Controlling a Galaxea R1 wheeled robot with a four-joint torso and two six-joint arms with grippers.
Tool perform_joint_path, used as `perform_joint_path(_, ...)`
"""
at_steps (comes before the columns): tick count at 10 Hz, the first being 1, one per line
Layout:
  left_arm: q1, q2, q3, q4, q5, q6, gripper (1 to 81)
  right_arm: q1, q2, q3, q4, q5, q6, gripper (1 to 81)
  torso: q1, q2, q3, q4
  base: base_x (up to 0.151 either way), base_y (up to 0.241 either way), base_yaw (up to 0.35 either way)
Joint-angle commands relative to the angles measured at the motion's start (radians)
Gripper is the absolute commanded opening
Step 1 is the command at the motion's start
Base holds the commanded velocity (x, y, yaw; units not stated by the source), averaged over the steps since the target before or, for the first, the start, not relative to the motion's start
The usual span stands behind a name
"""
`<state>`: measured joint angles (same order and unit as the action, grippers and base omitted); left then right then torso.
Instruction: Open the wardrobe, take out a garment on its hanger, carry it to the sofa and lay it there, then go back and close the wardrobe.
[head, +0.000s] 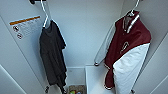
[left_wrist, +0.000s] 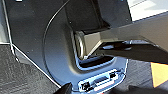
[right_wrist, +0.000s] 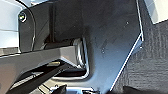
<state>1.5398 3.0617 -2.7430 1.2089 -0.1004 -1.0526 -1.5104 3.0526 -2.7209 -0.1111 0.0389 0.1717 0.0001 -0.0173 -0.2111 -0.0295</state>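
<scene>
Maroon varsity jacket (head: 127, 47) hangs on its white hanger (head: 133, 7) inside the open wardrobe (head: 82, 32), right of the dark shirt (head: 52, 55). Door's done, grab isn't. Can't tell either claw's state.

On my head feed I log one dark grey-black shirt (head: 52, 55), hanging limp from a white hanger (head: 45, 15) whose hook goes up to a dark rail fitting (head: 35, 1) at the top edge. Just beside that hanger I log one white warning label (head: 26, 26) with an orange strip along its top, small round red symbols down one side and lines of print I cannot read. Low down I note something with small coloured shapes (head: 76, 89), too blurred to name, and on both wrist feeds dark woven carpet (left_wrist: 17, 72), with an orange patch (left_wrist: 159, 75) on the left one only.
</scene>
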Motion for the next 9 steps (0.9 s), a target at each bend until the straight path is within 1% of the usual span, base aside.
perform_joint_path(1,-0.011,-0.006,0.005,-0.015,0.045,-0.015,81.1,0.025,0.001,-0.002,0.002,-0.062,-0.003,81.1,0.0,0.0,0.0,0.0,0.0,0.0,0.0)
perform_joint_path(2,-0.003,-0.015,0.006,-0.055,0.047,-0.023,81.1,0.025,-0.001,-0.005,0.002,-0.062,-0.003,81.1,0.0,0.0,0.0,0.0,0.0,0.0,0.0)
perform_joint_path(3,-0.005,0.003,0.002,-0.103,0.11,-0.01,81.1,0.026,-0.001,-0.005,0.002,-0.062,-0.003,81.1,0.0,0.0,0.0,0.0,0.0,0.0,0.0)
perform_joint_path(4,-0.009,0.008,0.006,-0.112,0.14,0.034,81.1,0.025,-0.001,-0.006,0.004,-0.062,-0.001,81.1,0.0,0.0,0.0,0.0,0.0,0.0,0.0)
perform_joint_path(5,-0.01,0.017,0.006,-0.166,0.143,0.152,81.1,0.025,0.001,-0.005,0.004,-0.062,0.0,81.1,0.0,0.0,0.0,0.0,0.0,0.0,0.0)
perform_joint_path(6,-0.011,0.016,0.006,-0.325,0.137,0.324,81.1,0.025,0.004,-0.005,0.007,-0.062,0.005,81.1,0.0,0.0,0.0,0.0,0.0,0.0,0.0)
perform_joint_path(7,-0.017,0.014,0.006,-0.517,0.131,0.53,81.1,0.025,0.004,-0.003,0.008,-0.062,0.002,81.1,0.0,0.0,0.0,0.0,0.0,0.0,0.0)
perform_joint_path(8,-0.026,0.013,0.008,-0.668,0.131,0.682,81.1,0.022,0.005,0.0,0.002,-0.062,-0.003,81.1,0.0,0.0,0.0,0.0,0.0,0.0,0.0)
perform_joint_path(9,-0.031,0.014,0.008,-0.798,0.131,0.833,81.1,0.022,0.007,-0.002,0.001,-0.062,-0.003,81.1,0.0,0.0,0.0,0.0,0.0,0.0,0.0)
